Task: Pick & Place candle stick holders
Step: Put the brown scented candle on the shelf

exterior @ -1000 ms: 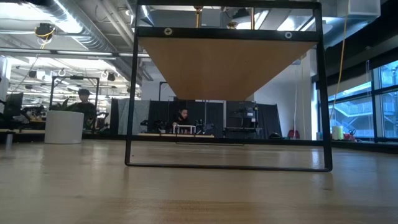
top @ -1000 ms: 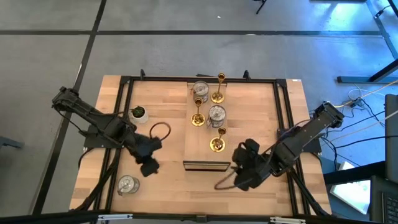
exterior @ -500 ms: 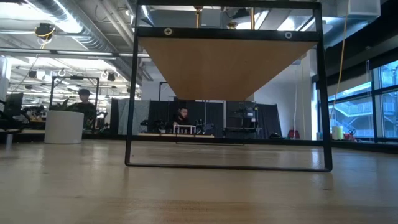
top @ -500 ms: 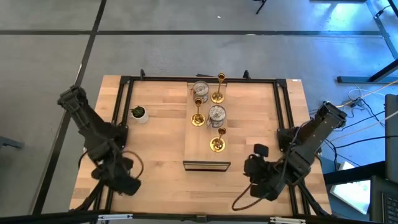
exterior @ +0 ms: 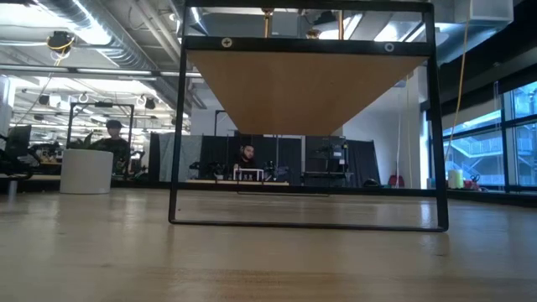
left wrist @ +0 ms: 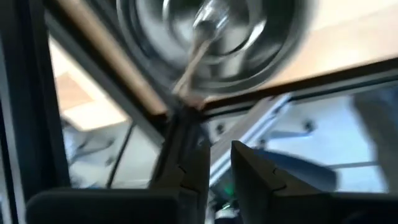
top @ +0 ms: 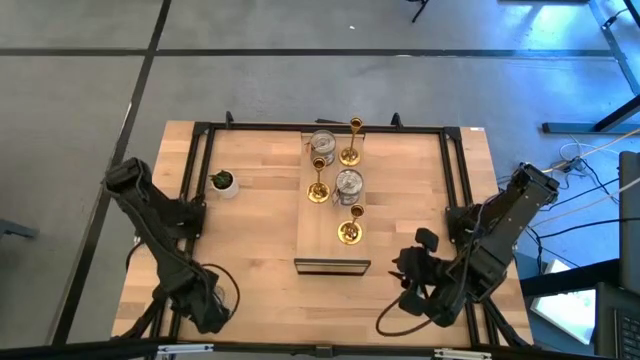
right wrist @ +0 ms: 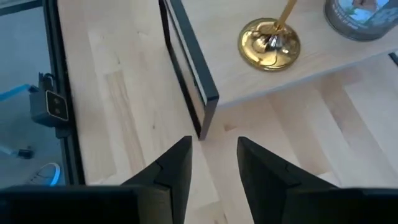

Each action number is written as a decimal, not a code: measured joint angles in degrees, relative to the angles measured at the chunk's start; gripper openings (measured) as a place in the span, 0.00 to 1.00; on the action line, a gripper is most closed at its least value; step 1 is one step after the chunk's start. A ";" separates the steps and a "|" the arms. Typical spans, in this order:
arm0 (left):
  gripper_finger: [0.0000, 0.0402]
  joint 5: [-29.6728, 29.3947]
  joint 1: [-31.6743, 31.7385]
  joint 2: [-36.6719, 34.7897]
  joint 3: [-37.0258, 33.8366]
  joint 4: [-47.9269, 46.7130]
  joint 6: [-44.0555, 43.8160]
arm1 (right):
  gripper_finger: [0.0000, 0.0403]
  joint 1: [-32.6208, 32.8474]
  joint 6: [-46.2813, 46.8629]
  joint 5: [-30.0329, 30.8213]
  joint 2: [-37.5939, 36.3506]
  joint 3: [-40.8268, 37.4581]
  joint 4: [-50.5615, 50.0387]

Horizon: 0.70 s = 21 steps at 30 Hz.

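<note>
Right now the L gripper [top: 205, 305] sits low at the near-left corner of the table [top: 260, 220], over the spot by the table's black edge rail. Its wrist cam shows its fingers [left wrist: 193, 168] w/ only a narrow gap and nothing between them. A silver cup [left wrist: 211, 37] is just ahead of the tips, blurred; can't tell if it touches them. From above, that cup is hidden under the gripper. The R gripper [top: 412, 262] hangs over the near-right part of the table, just right of the wooden board [top: 320, 235] and its near end. Its fingers [right wrist: 174, 168] are a little apart, holding nothing, pointed at the board's near corner. The other 5 holders stand on the board, mid-table. Far end: a silver cup [top: 323, 143] w/ a gold stick [top: 351, 142] to its right. Middle: a gold stick [top: 318, 188] on the left, a 2nd silver cup [top: 348, 183] beside it on the right. Nearest: a gold stick [top: 349, 230], its round base [right wrist: 269, 42] clear in the R wrist cam, w/ the silver cup behind it. A thin black frame [right wrist: 186, 68] stands at the board's near end. A small potted plant [top: 223, 182] is on the far-left of the table, well apart from both grippers. Low cam shows the tabletop, the frame [exterior: 306, 222] and people [exterior: 111, 134] in the room beyond.
</note>
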 joint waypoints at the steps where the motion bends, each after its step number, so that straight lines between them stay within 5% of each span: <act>1: 0.13 2.31 -0.22 0.86 0.00 0.03 0.68 | 0.32 0.07 0.00 -0.02 0.00 0.00 0.16; 5: 0.09 7.15 -2.01 2.34 0.01 0.39 1.85 | 0.32 0.44 -0.02 -0.21 0.00 0.00 1.12; 13: 0.01 -4.22 -4.96 2.66 -0.15 -0.86 -3.29 | 0.32 0.53 -0.04 -0.19 0.00 0.00 2.33; 21: 0.00 -0.97 -4.54 6.64 -0.17 -3.03 -2.97 | 0.32 0.53 -0.09 0.23 0.00 0.00 2.65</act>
